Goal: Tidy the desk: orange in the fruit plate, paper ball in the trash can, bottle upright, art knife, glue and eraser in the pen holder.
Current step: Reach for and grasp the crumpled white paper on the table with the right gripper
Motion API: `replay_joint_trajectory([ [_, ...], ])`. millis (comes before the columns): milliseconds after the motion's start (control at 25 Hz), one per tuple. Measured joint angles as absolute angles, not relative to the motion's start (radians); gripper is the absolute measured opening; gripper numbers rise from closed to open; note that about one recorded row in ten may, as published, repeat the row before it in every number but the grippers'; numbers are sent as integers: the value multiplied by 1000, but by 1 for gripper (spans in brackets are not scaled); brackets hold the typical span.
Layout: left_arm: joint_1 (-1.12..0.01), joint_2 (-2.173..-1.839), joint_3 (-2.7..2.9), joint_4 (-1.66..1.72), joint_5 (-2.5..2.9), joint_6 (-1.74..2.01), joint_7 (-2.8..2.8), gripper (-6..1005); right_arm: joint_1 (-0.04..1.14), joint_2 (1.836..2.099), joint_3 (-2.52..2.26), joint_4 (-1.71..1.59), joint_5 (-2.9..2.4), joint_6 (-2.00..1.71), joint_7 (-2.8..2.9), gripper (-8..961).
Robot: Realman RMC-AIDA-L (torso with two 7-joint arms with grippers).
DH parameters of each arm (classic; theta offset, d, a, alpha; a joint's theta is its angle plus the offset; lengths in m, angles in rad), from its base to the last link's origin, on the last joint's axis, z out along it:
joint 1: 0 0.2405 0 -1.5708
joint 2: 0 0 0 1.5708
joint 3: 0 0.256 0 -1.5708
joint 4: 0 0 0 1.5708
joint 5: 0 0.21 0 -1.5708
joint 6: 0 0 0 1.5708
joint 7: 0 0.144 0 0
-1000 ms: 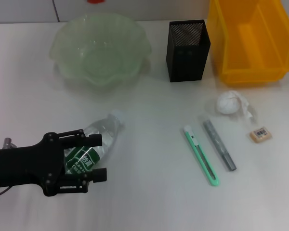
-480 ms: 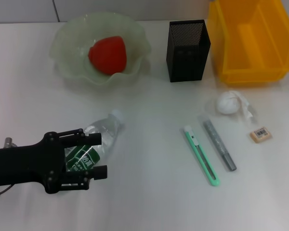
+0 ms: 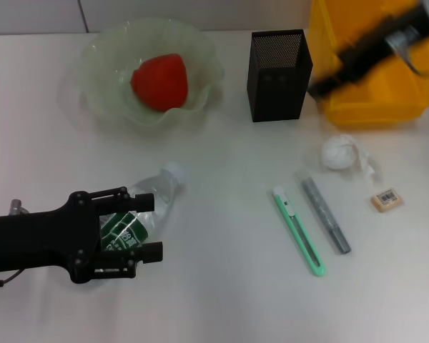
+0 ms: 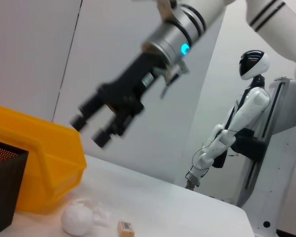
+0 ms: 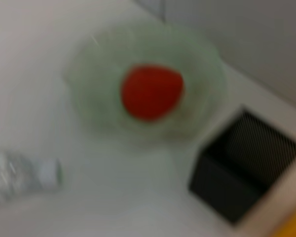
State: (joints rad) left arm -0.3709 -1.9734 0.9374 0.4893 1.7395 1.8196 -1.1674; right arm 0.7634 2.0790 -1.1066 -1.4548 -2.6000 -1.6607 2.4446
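Note:
The clear bottle [image 3: 149, 202] with a green label lies on its side at front left. My left gripper [image 3: 149, 226] is open well above the bottle's body. My right gripper [image 3: 323, 86] is open and empty, blurred, above the near-left corner of the yellow trash bin [image 3: 372, 68]; it also shows in the left wrist view [image 4: 91, 129]. The orange [image 3: 159, 80] sits in the green fruit plate [image 3: 93, 64]. The paper ball [image 3: 339, 152], green art knife [image 3: 299, 231], grey glue stick [image 3: 326, 215] and eraser [image 3: 386, 199] lie at right, near the black pen holder [image 3: 279, 64].
The left wrist view shows the paper ball [image 4: 78, 218], eraser [image 4: 126, 228], bin [image 4: 39, 163] and pen holder [image 4: 2, 187]. The blurred right wrist view shows the orange [image 5: 150, 91], plate [image 5: 89, 74], pen holder [image 5: 241, 173] and bottle [image 5: 19, 175].
The orange came to rest in the plate. My right arm swung into view from the back and now hangs over the yellow bin. My left gripper edged slightly along the bottle.

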Motion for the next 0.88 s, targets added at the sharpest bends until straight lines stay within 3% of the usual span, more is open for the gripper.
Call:
replay_joint_trajectory([
  [160, -371, -1979, 936, 489, 1740, 1806, -1167, 785, 670, 2085, -1228, -1464, -2686, -1634, 2510, 830],
  [320, -371, -1981, 937, 490, 1739, 1804, -1167, 785, 658, 2084, -1287, -1374, -2699, -1558, 2528, 808],
  [880, -360, -1980, 940, 483, 1739, 1804, -1167, 784, 752, 2082, -1298, -985, -2707, -1283, 2531, 730],
])
